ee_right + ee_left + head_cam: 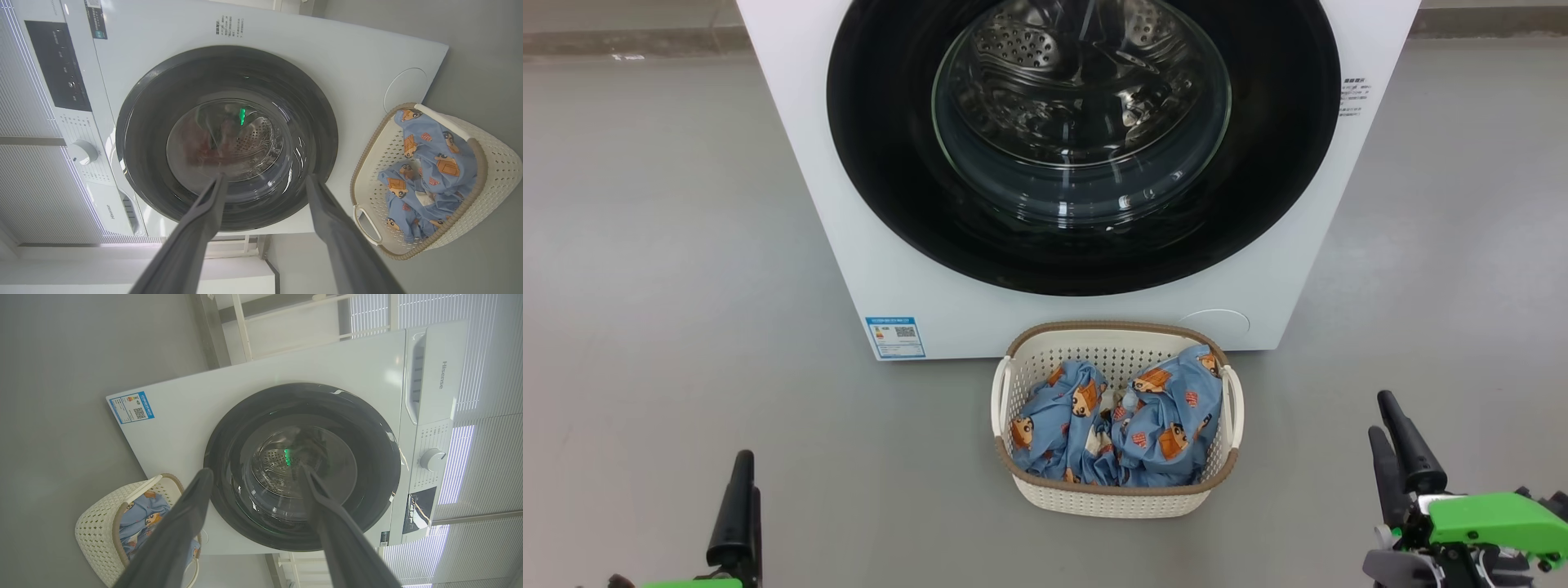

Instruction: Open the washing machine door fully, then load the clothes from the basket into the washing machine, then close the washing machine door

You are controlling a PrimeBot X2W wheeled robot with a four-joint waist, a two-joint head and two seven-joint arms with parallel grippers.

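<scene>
Since the washing machine door [890, 163] sits shut and flush in the front of the washing machine [849, 245], no step is judged done. Opening, loading and closing are all outstanding.

At far left, the left pincer [742, 469] hangs low over the floor [645, 245]. Its fingers are spread and hold nothing, well apart from the machine. A blue label sticker [895, 336] marks the machine's lower left corner.

At centre, the drum [1045, 57] behind the glass appears empty, though reflections make that uncertain. The basket [1111, 502] stands on the floor just before the machine's foot. All the clothes [1160, 425] lie bundled inside it, heaped higher toward its right handle.

At far right, the right pincer [1380, 416] is likewise spread and empty, near the basket but clear of it.
</scene>
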